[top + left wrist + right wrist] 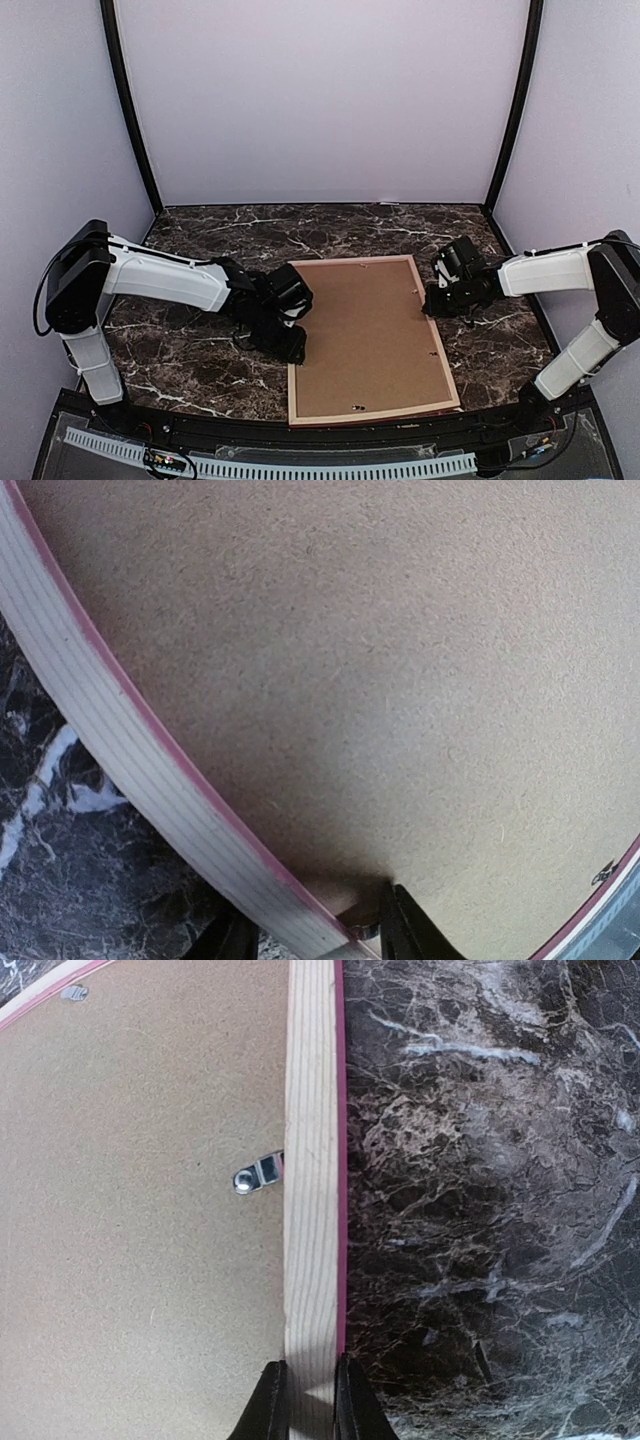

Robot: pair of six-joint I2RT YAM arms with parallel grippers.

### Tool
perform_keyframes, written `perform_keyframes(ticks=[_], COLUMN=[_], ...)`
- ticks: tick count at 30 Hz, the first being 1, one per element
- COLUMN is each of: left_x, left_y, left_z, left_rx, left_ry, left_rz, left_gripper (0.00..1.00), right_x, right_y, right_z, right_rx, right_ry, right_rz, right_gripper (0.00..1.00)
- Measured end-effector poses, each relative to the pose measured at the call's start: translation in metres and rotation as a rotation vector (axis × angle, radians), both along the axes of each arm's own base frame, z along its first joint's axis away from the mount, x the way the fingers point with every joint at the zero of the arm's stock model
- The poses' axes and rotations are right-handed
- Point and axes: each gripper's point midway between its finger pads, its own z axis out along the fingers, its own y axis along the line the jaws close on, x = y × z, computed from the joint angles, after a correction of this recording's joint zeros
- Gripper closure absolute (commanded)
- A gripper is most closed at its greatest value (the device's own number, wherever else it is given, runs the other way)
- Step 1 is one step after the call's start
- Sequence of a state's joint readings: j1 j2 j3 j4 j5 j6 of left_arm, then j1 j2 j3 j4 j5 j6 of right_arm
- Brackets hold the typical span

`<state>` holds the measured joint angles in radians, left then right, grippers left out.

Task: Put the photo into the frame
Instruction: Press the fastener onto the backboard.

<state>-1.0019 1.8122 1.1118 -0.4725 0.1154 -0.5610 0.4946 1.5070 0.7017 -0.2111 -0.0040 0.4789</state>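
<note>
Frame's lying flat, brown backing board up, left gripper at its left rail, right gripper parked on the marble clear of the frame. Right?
Not quite. The right gripper is not clear of the frame: its fingers straddle the right rail, as the right wrist view shows. Otherwise yes: backing board up, left gripper at the left rail.

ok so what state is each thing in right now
frame: lying flat, back up
backing board: seated in the frame
metal clip: turned in over the board
left gripper: straddles left rail, grip unclear
right gripper: shut on right rail
photo: not in view
</note>
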Motion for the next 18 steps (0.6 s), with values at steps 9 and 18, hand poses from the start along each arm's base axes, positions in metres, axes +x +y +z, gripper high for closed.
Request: perform_keyframes(ticks=[9,18], left_x=[-0.0013,-0.0078], left_y=[0.0005,-0.0008], left_z=[0.0004,0.0022], left_rx=[-0.005,-0.039], left_ry=[0.007,0.054], left_rz=[-0.019,-0.041], left_gripper=[0.58,0.42], right_x=[0.0007,0.0015], right_y=[0.0010,0.0021], right_z=[0.0000,-0.0003], right_rx=[0.002,0.004], right_ry=[0.002,0.006], right_rz=[0.002,0.003], right_gripper=[0.94,0.94])
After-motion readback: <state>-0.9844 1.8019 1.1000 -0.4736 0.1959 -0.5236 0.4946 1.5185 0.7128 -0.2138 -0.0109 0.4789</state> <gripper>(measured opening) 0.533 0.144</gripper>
